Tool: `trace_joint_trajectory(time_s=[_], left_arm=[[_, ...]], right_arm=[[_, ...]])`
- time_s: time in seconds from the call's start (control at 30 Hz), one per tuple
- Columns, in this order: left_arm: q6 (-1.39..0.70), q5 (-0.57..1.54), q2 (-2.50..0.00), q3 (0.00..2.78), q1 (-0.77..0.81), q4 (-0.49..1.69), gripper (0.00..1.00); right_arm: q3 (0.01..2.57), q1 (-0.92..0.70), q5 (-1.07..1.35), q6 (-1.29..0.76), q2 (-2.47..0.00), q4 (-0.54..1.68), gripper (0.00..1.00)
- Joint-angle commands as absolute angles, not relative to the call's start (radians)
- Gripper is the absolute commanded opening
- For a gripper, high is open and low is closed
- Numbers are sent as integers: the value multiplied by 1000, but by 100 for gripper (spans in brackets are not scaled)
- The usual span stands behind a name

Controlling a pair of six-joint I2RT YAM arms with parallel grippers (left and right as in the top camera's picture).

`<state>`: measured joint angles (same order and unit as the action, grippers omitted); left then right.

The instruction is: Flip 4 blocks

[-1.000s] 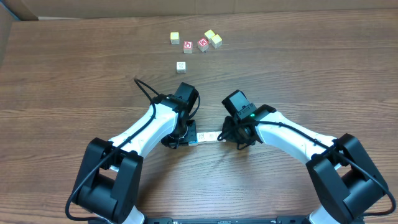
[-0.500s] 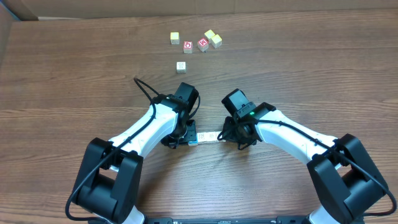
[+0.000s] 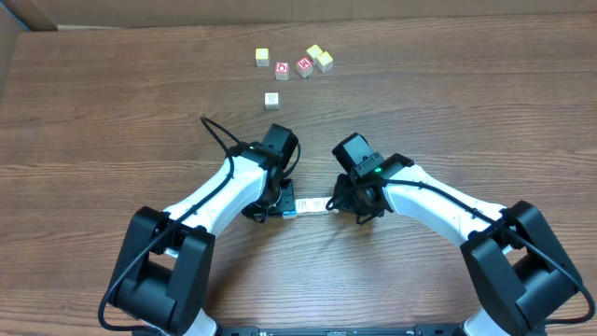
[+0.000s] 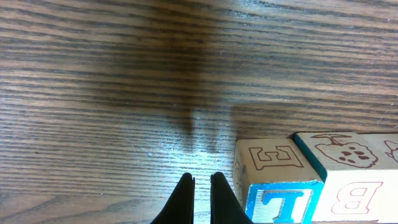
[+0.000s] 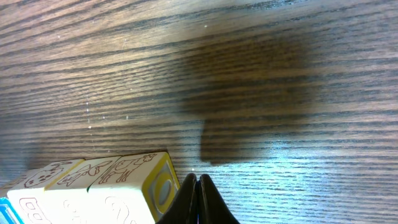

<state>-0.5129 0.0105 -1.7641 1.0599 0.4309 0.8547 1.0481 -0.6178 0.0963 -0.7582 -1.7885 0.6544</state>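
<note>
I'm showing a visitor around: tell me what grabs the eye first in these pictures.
The left gripper and right gripper, both shut, meet in the middle of the table at either end of a short row of printed blocks. Beyond them, a loose scatter of small cubes lies near the far edge, two with red faces.

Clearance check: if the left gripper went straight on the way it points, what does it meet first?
Probably bare table. The left gripper, jaws shut, points past the blocks, which lie just beside its line. Depth is unclear.
</note>
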Motion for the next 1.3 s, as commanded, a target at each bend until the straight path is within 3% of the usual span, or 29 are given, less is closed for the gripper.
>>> trace_joint_trajectory(time_s=[0.0, 1.27], left_arm=[[-501, -2, -1779, 1050, 437, 849, 4], [-501, 26, -1779, 1050, 439, 748, 4]], right_arm=[[1067, -623, 112, -752, -1764, 641, 4], [1067, -622, 184, -760, -1764, 572, 4]])
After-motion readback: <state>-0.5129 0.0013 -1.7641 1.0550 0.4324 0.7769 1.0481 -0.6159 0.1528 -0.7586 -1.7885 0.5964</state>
